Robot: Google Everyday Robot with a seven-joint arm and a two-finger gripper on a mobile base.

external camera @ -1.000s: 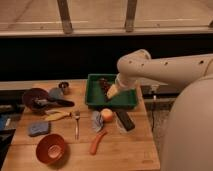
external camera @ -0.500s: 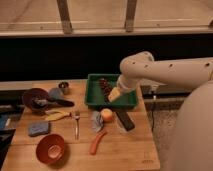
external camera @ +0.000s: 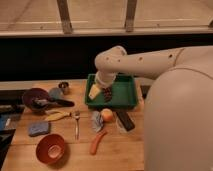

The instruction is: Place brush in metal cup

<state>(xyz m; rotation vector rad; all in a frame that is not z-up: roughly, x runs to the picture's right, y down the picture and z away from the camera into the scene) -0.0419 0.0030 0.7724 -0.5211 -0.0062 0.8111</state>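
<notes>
gripper (external camera: pixel 107 95): centre frame, over green tray (external camera: pixel 126 93); grip state cannot be told
brush (external camera: pixel 60 103): left, lying across purple bowl (external camera: pixel 27 93)
metal cup (external camera: pixel 64 86): upper left, near bowl

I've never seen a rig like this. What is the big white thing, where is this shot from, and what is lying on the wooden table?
The big white shape is a one-armed robot. Its arm reaches in from the right and its gripper hangs over the green tray. There is one picture, looking down on the wooden table; where the camera sits is not known. The job is to put the brush, now lying by the dark purple bowl, into the small metal cup near it. Also there: a fork, a blue sponge, a red bowl and a black block. The gripper does not hold the brush.
</notes>
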